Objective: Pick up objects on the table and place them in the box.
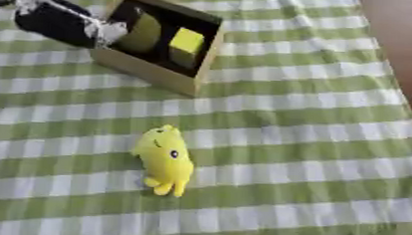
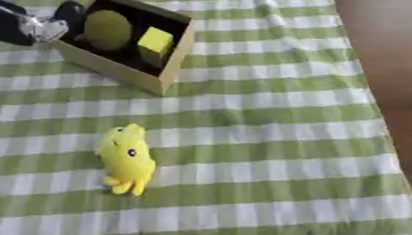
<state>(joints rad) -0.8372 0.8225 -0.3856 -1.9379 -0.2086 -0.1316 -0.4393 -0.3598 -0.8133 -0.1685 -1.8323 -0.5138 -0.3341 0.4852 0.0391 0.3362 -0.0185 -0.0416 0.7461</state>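
A tan open-topped box with a dark inside stands at the upper left of the checked cloth. Inside it are a yellow block on the right and a rounded olive-green object on the left. My left hand reaches in from the upper left, a black finger with silver joints at the box's left wall, right beside the olive object. It does not hold that object. A yellow plush toy lies on the cloth below the box, well apart from the hand. My right hand does not show.
The green-and-white checked cloth covers the table. Its right edge runs down the upper right, with brown floor beyond. The table's front edge shows at the bottom right corner.
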